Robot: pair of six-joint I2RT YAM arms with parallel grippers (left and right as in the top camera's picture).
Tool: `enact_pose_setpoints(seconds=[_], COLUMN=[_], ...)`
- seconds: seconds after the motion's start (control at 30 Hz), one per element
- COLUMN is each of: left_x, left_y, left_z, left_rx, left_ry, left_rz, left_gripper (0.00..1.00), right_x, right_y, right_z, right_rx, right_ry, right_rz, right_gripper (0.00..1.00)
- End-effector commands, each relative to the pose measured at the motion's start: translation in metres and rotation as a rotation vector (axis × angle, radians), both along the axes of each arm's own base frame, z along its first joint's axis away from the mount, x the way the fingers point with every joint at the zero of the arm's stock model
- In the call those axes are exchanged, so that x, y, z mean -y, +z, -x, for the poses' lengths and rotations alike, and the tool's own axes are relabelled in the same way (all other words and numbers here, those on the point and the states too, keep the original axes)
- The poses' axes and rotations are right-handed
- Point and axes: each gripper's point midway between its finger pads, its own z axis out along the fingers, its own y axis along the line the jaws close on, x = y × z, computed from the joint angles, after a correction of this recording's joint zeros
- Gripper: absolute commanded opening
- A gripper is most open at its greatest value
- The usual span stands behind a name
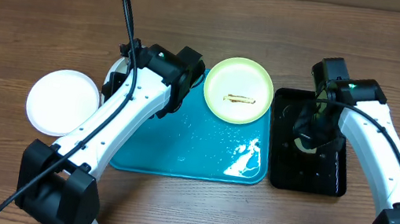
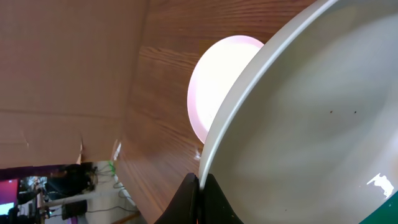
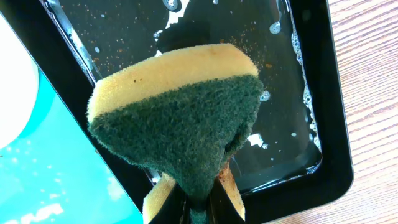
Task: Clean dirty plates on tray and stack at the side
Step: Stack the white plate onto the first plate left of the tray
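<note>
A pale yellow-green plate [image 1: 239, 90] with a brown smear at its centre lies on the far right corner of the teal tray [image 1: 186, 154]. My left gripper [image 2: 200, 186] is shut on the rim of a white plate [image 2: 311, 124], held tilted over the tray's left end. In the overhead view that plate is mostly hidden under the left arm. Another white plate [image 1: 64, 101] rests on the table left of the tray. My right gripper [image 3: 202, 199] is shut on a yellow-and-green sponge [image 3: 186, 118], held above the black tray [image 1: 333, 179].
The black tray [image 3: 323, 93] holds soapy water and stands right beside the teal tray [image 3: 50, 168]. Puddles shine on the teal tray's near right part. Bare wooden table lies in front of and behind both trays.
</note>
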Motion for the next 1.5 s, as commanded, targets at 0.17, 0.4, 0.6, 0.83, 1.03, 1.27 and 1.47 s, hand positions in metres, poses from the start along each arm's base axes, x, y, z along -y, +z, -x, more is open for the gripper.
enact_pose_setpoints(seconds=[0.17, 0.4, 0.6, 0.83, 1.03, 1.27, 1.47], left_x=[-0.001, 0.000, -0.018, -0.033, -0.049, -0.115, -0.162], left_y=[0.013, 0.011, 0.001, -0.014, -0.016, -0.032, -0.058], left_z=[-0.008, -0.006, -0.002, -0.012, -0.021, -0.003, 0.015], left_rx=[0.090, 0.085, 0.042, -0.002, 0.046, 0.158, 0.244], left_ry=[0.023, 0.032, 0.197, 0.231, 0.207, 0.386, 0.533], left_rz=[-0.012, 0.009, 0.243, 0.705, 1.114, 1.167, 1.122], left_gripper=[0.04, 0.04, 0.04, 0.04, 0.04, 0.04, 0.04], right_x=[0.001, 0.001, 0.001, 0.002, 0.002, 0.001, 0.002], right_y=[0.007, 0.007, 0.007, 0.007, 0.007, 0.007, 0.007], right_z=[-0.002, -0.002, -0.001, 0.000, 0.000, 0.000, 0.000], right_rx=[0.029, 0.028, 0.024, 0.020, 0.019, 0.020, 0.017], right_ry=[0.004, 0.004, 0.005, 0.019, 0.027, 0.027, 0.027], right_rz=[0.005, 0.005, 0.006, 0.008, 0.008, 0.008, 0.008], right_gripper=[0.04, 0.04, 0.04, 0.04, 0.04, 0.04, 0.04])
